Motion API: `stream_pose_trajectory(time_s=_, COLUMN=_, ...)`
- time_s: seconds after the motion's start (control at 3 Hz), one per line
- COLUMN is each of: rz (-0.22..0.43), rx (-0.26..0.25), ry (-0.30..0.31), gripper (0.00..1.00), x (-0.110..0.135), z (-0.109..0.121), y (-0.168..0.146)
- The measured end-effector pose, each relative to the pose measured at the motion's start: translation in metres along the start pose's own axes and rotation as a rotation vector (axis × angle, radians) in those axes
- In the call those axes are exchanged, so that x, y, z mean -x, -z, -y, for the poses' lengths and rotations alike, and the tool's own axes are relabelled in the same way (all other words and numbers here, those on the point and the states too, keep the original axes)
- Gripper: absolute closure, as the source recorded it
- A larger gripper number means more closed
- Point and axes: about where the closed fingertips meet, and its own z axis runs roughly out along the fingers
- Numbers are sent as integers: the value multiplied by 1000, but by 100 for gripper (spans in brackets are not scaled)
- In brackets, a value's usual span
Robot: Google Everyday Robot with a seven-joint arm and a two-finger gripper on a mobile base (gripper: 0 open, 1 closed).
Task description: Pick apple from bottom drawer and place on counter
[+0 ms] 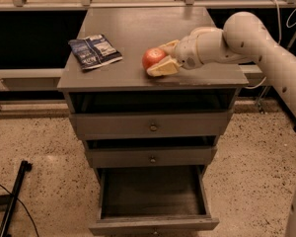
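Note:
The red-orange apple sits low at the front middle of the grey counter, between the two cream fingers of my gripper. The gripper reaches in from the right and is opening around the apple, with its lower finger resting at the counter surface. The bottom drawer is pulled out under the cabinet and its dark interior looks empty.
A dark blue snack bag lies on the counter's left side. The two upper drawers with brass knobs are pulled out a little. A black stand leg lies on the speckled floor at lower left. A rail runs behind the cabinet.

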Motion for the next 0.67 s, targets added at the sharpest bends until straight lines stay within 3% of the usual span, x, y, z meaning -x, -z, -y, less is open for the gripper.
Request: stream_pose_trajectory(time_s=0.67, rz=0, rx=0, ry=0, gripper=0, x=0, z=0, y=0)
